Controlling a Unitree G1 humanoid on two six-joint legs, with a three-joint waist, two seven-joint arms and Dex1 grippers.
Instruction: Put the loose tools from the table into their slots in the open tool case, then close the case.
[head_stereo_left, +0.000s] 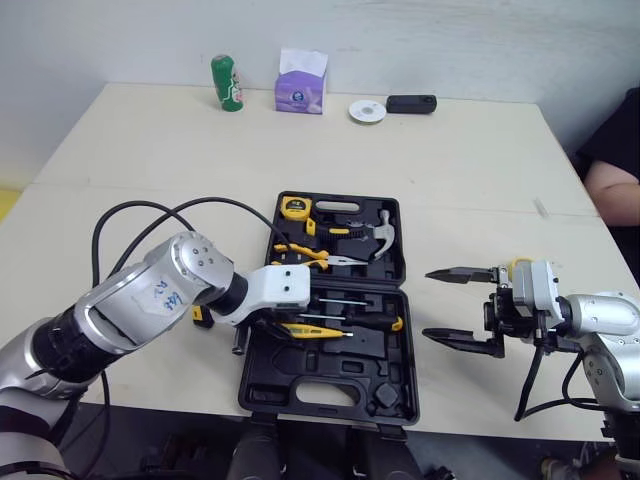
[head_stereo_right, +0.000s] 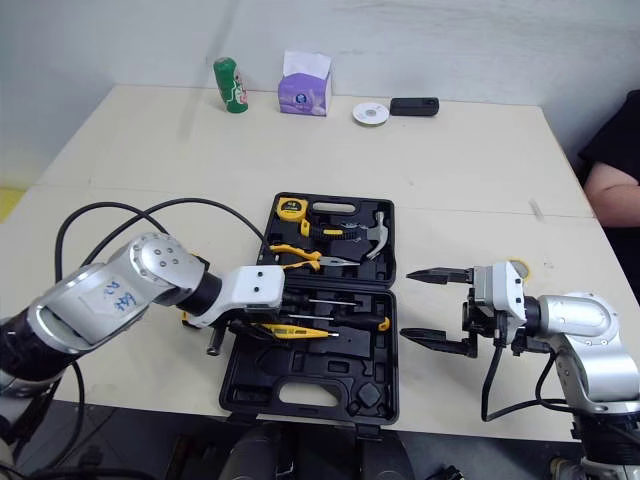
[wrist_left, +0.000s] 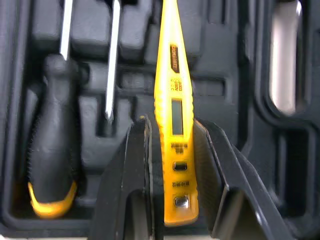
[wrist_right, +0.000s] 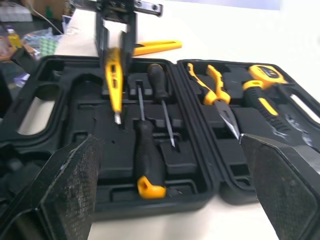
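Left tool (wrist_left: 171, 131) clamped on yellow tester (head_stereo_left: 312, 331) over case (head_stereo_left: 330, 395) front half; long axis parallel to seated screwdrivers (wrist_left: 50, 150), slot judged beneath. Right tool (head_stereo_left: 430, 303) wide, empty, beside case.

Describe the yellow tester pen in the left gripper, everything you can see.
The yellow tester pen is a slim plastic-looking stick with a black label, a small window and buttons along its body, and a metal tip. The left gripper is shut on its button end, a black finger each side. It lies roughly level over the near half of the open tool case, beside a black-handled screwdriver in its slot. Whether it touches the tray cannot be told.
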